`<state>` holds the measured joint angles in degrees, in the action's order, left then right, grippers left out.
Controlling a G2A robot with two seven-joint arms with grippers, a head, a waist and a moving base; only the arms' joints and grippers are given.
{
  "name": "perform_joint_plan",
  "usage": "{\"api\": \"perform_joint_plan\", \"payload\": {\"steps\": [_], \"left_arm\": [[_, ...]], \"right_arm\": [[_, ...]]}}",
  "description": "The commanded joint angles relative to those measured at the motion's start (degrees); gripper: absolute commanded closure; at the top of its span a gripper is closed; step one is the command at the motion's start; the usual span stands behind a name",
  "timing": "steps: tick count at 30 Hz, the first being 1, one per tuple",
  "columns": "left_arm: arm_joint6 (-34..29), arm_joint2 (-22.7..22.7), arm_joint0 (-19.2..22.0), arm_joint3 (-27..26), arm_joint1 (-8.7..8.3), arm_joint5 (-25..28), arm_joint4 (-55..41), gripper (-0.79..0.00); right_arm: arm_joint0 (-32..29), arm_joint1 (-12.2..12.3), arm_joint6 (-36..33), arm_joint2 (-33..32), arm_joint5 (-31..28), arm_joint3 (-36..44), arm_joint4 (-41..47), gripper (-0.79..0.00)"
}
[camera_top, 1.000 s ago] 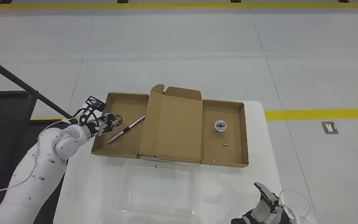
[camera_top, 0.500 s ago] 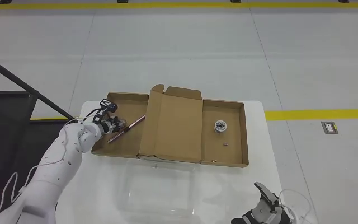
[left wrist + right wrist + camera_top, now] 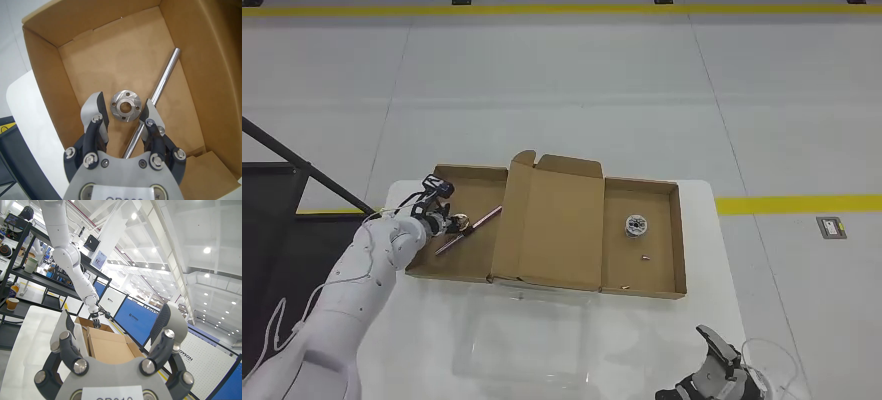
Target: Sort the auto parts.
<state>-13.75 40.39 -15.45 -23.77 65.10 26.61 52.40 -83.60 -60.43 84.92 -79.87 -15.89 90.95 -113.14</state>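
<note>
A round metal flange [image 3: 125, 108] with bolt holes lies flat on the floor of the cardboard box's left compartment [image 3: 47, 79]. My left gripper [image 3: 123, 108] hangs well above it, open, with one finger seen on either side of the disc. A shiny metal rod [image 3: 164, 79] lies diagonally beside the flange and passes under one finger. From above, the left gripper [image 3: 447, 220] is at the left end of the box [image 3: 642, 182], next to the rod [image 3: 474, 227]. My right gripper [image 3: 117, 328] is open and holds nothing, raised at the table's front right [image 3: 717, 368].
The box's right compartment holds a small round part [image 3: 636, 225] and a tiny piece [image 3: 644, 257]. A raised cardboard flap [image 3: 552, 215] divides the two compartments. A clear plastic bin [image 3: 532, 345] sits on the white table in front of the box.
My left arm has come lower over the box's left compartment, and its gripper is now opening above the flange. The right arm has not moved.
</note>
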Motion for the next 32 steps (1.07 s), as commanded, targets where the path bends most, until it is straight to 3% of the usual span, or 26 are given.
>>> {"api": "perform_joint_plan", "payload": {"steps": [1,7,14,18,20,21,27,32], "left_arm": [[1.5,0.6,0.3,0.3,-0.16,2.4,-0.3,-0.499],[8.1,3.4,-0.8,-1.7,-2.22,14.4,-1.4,-0.548],[17.6,8.5,-7.1,-11.7,-6.75,27.4,0.1,-0.576],[21.7,13.0,-14.4,-22.4,-10.16,31.4,1.8,-0.634],[22.7,15.7,-19.0,-29.0,-11.9,31.4,2.2,-0.696],[23.0,17.3,-21.2,-32.2,-12.77,31.4,2.5,-0.785],[25.7,26.7,-35.6,-50.6,-17.28,31.4,2.7,-0.785],[30.3,33.2,-44.9,-61.0,-20.06,31.4,5.6,-0.785]], "right_arm": [[0.0,0.0,0.0,0.0,0.0,0.0,0.0,-0.785],[0.0,0.0,0.0,0.0,0.0,0.0,0.0,-0.785],[0.0,0.0,0.0,0.0,0.0,0.0,0.0,-0.785],[0.0,0.0,0.0,0.0,0.0,0.0,0.0,-0.785],[0.0,0.0,0.0,0.0,0.0,0.0,0.0,-0.785],[0.0,0.0,0.0,0.0,0.0,0.0,0.0,-0.785],[0.0,0.0,0.0,0.0,0.0,0.0,0.0,-0.785],[0.0,0.0,0.0,0.0,0.0,0.0,0.0,-0.785]]}}
